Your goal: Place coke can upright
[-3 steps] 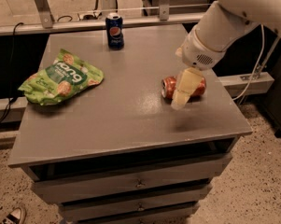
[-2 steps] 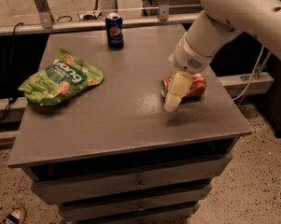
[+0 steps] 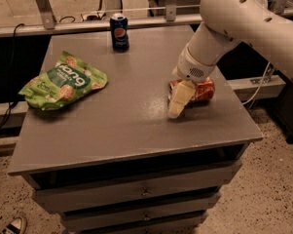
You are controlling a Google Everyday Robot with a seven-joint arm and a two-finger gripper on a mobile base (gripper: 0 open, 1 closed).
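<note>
The coke can (image 3: 200,90) is red-orange and lies on its side on the grey table (image 3: 126,121), toward the right edge. My gripper (image 3: 177,101) hangs from the white arm (image 3: 224,28) and points down at the table. It is right at the can's left end and covers part of it. I cannot tell whether it touches the can.
A dark blue Pepsi can (image 3: 119,31) stands upright at the back of the table. A green snack bag (image 3: 63,82) lies at the left. The table has drawers (image 3: 141,191) below. A metal rail (image 3: 87,24) runs behind it.
My gripper has moved a little to the left and toward the front, along the lying can's left end. The can has not moved.
</note>
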